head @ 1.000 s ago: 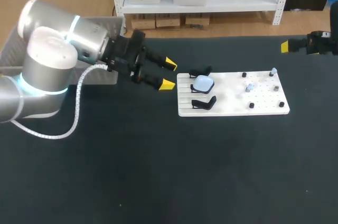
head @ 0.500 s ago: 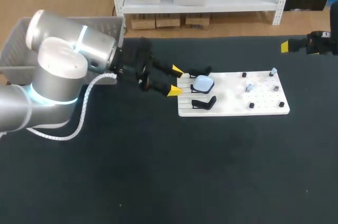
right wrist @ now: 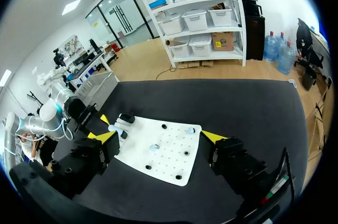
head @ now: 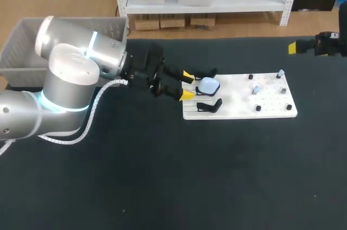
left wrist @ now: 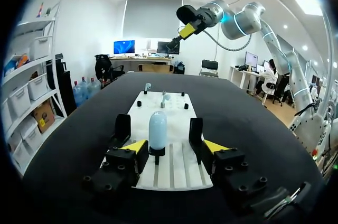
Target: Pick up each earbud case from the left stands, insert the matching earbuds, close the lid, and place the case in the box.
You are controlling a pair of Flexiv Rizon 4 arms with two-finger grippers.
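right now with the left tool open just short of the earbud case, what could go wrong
The earbud case stands off-centre ahead of the open left tool, nearer one finger; closing might tip it off its stand. Empty black stands flank it closely, so a finger could catch one.

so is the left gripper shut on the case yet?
Open. The left gripper has its fingers wide apart; the pale blue case stands upright on its stand just ahead of the tips, touched by neither.
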